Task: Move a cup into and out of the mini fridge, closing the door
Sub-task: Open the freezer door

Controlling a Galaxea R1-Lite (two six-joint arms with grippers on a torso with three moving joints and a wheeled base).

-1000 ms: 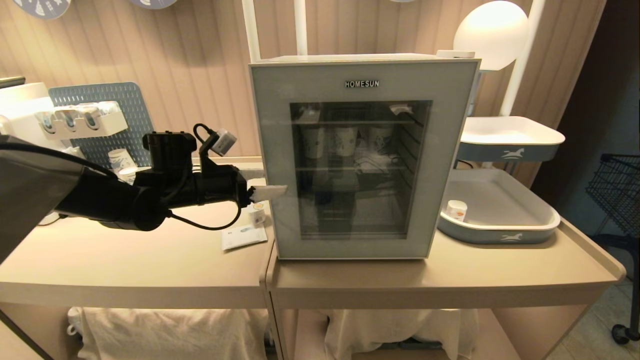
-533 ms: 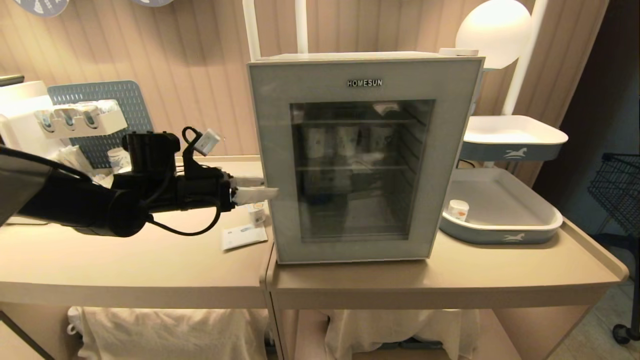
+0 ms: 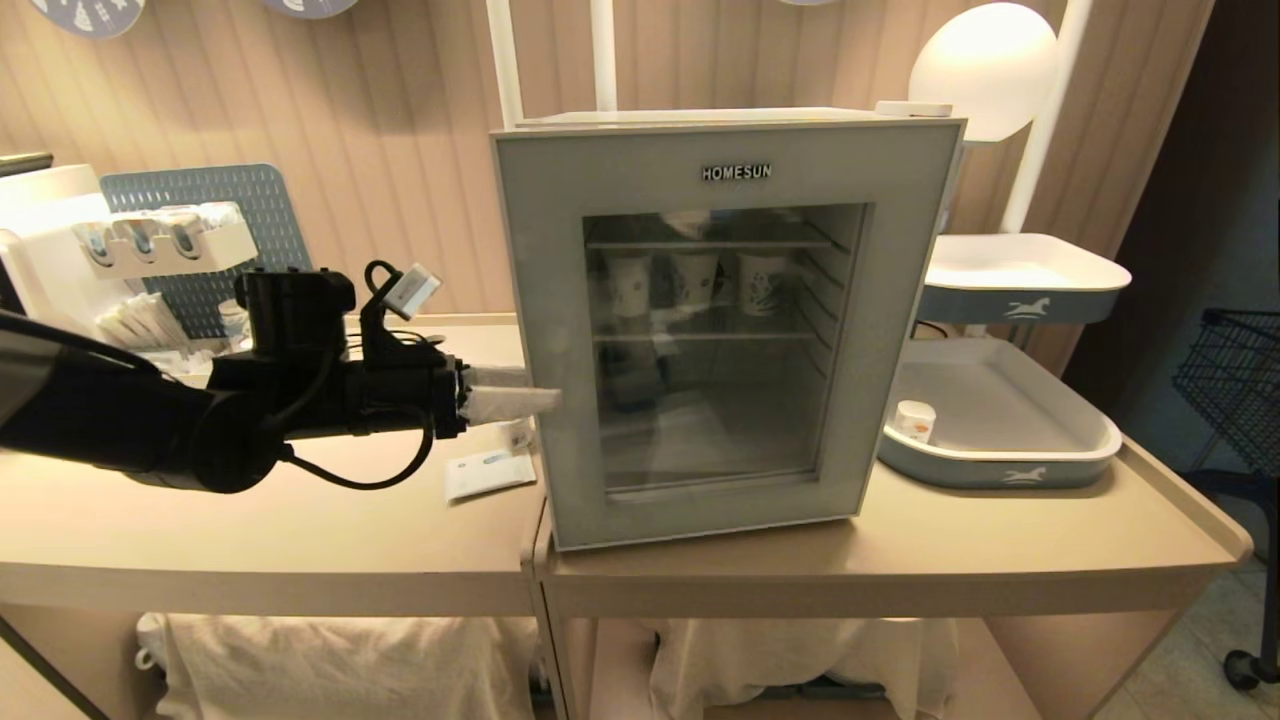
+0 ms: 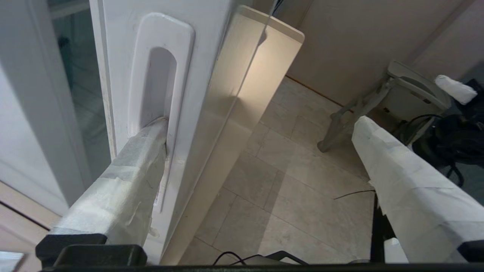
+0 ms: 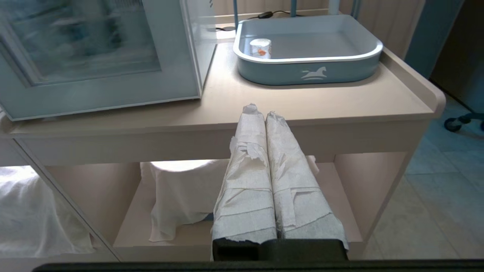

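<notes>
The white mini fridge (image 3: 720, 118) stands on the table, its door (image 3: 540, 300) swung slightly ajar at the left edge. My left gripper (image 3: 520, 390) is open at that edge. One taped finger (image 4: 124, 181) sits hooked in the door's side handle recess (image 4: 159, 75), while the other finger (image 4: 408, 181) hangs free over the floor. The cup (image 3: 913, 420), a small white tub, stands in the grey tray (image 3: 1000, 470) to the fridge's right, also seen as the cup (image 5: 261, 48) in the right wrist view. My right gripper (image 5: 261, 111) is shut and empty, parked low before the table's front edge.
Taller patterned paper cups (image 3: 690, 280) stand on a wire shelf inside the fridge. A paper packet (image 3: 487, 470) lies on the table left of the fridge. A pegboard rack (image 3: 200, 230) is at the back left, a second tray (image 3: 1020, 285) and a wire basket (image 3: 1235, 380) at the right.
The left gripper has drawn back to the left and toward me with its finger in the handle. The door's left edge has swung out from the fridge body.
</notes>
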